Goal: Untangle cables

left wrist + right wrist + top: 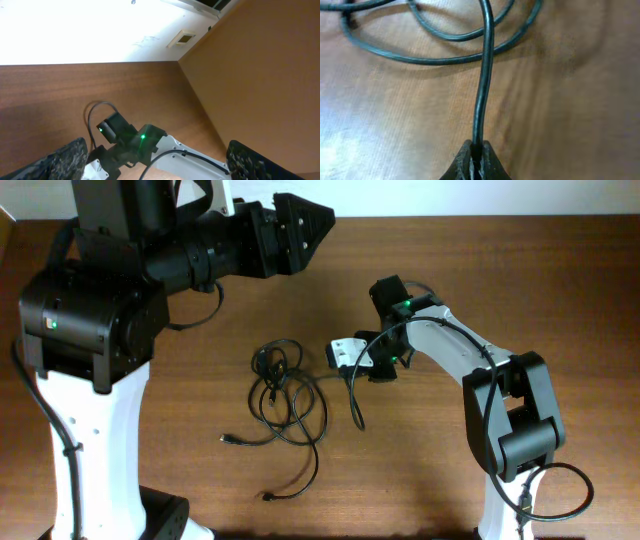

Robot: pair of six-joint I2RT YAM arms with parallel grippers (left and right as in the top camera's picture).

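The cables [285, 395] are thin black cords lying in a loose tangle of loops on the brown table, with a knot near the top left [268, 362]. My right gripper [345, 352] is low at the tangle's right edge and shut on one strand. In the right wrist view the strand [482, 90] runs straight out of the closed jaws [479, 152] toward other loops. My left gripper [305, 230] is raised high at the back, far from the cables. Its fingers are spread wide and empty in the left wrist view [160, 167].
Loose plug ends lie at the front left [228, 439], at the front [270, 497] and inside the tangle. The right arm [145, 140] shows below the left gripper. The left arm's base [226, 537] stands at the left.
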